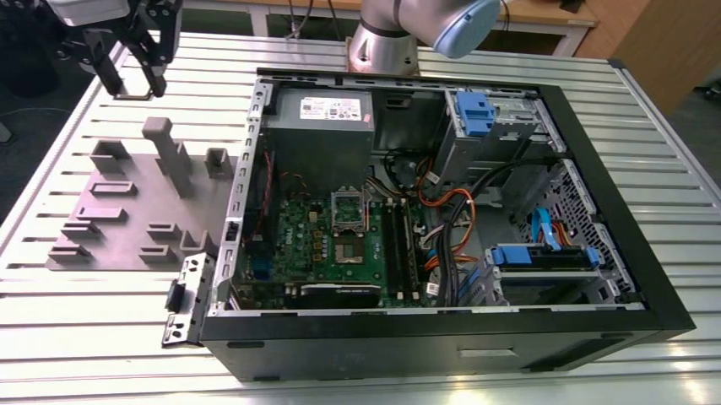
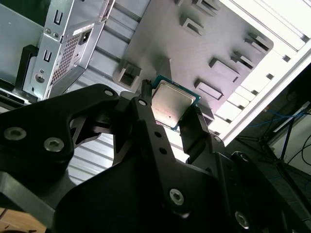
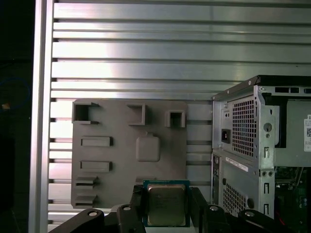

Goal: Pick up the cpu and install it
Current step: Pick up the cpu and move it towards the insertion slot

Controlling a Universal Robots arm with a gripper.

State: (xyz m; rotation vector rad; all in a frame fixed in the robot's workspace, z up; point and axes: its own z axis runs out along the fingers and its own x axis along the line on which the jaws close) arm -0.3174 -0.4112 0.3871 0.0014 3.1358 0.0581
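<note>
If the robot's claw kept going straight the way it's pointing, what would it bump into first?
Probably the grey holder plate: the gripper, shut on the cpu, points down toward it. Depth is unclear, so it could land on the slatted table beside the plate instead.

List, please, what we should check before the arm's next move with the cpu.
1. Grip: ok; gripper shut on the cpu, by its edges, in both wrist views.
2. Cpu off the grey tray: ok; it hangs above it.
3. Open case, board exposed: ok.
4. Empty, unlatched socket: cannot tell.
5. Cpu turned to match the socket: cannot tell.
6. Loose cables off the socket: ok; they lie to the exterior view's right of it.
</note>
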